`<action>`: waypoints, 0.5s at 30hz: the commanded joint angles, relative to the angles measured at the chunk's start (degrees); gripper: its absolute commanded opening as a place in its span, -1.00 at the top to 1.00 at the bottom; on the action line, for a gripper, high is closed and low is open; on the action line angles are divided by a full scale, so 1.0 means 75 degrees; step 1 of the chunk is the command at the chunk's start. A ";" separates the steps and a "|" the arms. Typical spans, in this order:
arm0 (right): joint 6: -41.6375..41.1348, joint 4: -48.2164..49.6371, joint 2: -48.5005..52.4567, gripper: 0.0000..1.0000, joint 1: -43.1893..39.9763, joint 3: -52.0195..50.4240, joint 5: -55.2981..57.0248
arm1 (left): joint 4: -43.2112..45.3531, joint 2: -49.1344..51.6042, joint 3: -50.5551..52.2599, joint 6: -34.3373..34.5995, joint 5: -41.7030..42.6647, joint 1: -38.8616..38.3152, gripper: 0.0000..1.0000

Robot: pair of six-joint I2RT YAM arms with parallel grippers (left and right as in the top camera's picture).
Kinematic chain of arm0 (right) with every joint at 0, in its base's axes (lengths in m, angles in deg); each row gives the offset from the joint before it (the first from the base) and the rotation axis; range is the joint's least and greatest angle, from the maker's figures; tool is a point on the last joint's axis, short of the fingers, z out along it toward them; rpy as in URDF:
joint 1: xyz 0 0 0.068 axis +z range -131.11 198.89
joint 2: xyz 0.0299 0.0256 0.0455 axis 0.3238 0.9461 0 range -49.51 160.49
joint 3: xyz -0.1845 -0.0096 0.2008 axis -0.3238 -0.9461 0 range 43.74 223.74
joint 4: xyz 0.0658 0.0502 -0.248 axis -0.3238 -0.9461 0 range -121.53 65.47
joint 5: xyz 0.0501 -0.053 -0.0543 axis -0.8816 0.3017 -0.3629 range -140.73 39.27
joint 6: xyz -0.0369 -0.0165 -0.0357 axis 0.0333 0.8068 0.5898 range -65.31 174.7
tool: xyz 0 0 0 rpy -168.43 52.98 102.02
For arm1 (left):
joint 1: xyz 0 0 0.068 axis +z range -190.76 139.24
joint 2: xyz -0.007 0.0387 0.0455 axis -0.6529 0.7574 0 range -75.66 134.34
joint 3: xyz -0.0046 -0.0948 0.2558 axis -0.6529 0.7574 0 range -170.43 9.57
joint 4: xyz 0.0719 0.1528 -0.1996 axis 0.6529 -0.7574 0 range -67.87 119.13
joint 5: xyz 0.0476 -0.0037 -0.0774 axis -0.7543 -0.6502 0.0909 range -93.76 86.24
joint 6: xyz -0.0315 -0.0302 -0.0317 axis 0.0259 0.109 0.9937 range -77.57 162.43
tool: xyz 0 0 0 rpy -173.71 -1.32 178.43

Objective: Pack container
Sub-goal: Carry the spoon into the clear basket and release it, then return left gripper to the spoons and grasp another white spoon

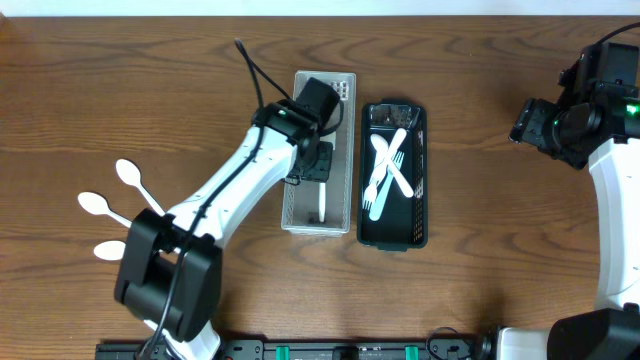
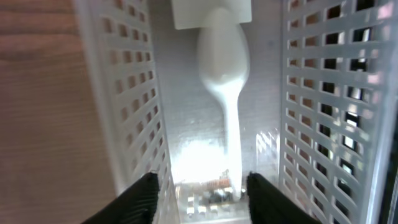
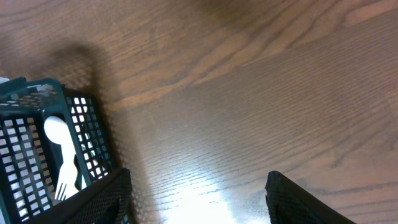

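Down in the white slotted basket (image 2: pixel 317 93) lies a glossy white spoon (image 2: pixel 224 62), framed by the half-open left claw (image 2: pixel 202 196).

no legible text, label, brand, number or sign anywhere in the three views

The overhead view is bright, even and sharp across the wooden table (image 1: pixel 480 280), with only faint, soft shadows beside the left arm (image 1: pixel 230 185). In the left wrist view the white basket (image 2: pixel 311 93) walls loom close and blurred, and glare washes out the floor by the spoon (image 2: pixel 227 81) (its handle nearly dissolves there). The right wrist view shows a glossy sheen on the wood at bottom centre, a soft shadow beside the dark basket (image 3: pixel 37 143), and blurred fingers (image 3: pixel 298 199) of the right gripper (image 3: pixel 196 202).
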 commanded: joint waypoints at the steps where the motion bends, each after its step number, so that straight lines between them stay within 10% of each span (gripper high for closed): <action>1: 0.0099 -0.0003 -0.0050 -0.45 -0.0020 0.0020 0.0023 | -0.0122 -0.0816 -0.0481 -0.0227 -0.0283 0.0259 -0.08; 15: 0.0096 -0.0009 -0.0050 -0.46 -0.0020 0.0020 0.0023 | -0.1329 -0.2836 -0.0466 0.1399 -0.1635 0.5036 -0.74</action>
